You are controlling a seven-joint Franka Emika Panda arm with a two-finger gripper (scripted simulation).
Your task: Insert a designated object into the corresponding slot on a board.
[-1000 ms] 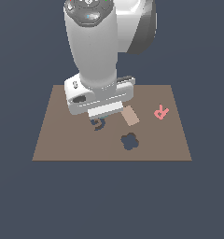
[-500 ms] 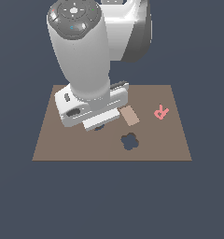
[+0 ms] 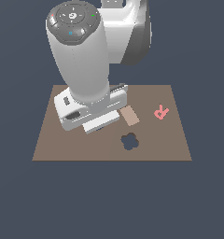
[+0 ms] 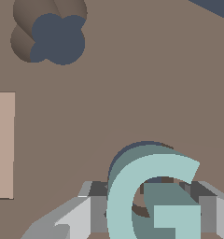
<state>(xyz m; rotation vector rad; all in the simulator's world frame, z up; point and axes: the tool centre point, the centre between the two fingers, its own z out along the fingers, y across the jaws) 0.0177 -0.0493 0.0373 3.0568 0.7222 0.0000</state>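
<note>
The gripper [image 4: 153,219] is clamped on the teal G piece [image 4: 146,196], a finger [image 4: 76,217] pressing each side, holding it just above the brown board [image 3: 179,140]. A sliver of the dark slot [image 4: 132,149] peeks out right behind the piece. The clover cutout [image 4: 55,37] and a tan rectangle [image 4: 3,144] lie farther off; the pink R [image 3: 161,112] is well away.

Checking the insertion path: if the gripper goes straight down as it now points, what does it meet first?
Probably the board: the teal G piece in the gripper would touch first, seemingly over its dark slot; depth unclear.
</note>
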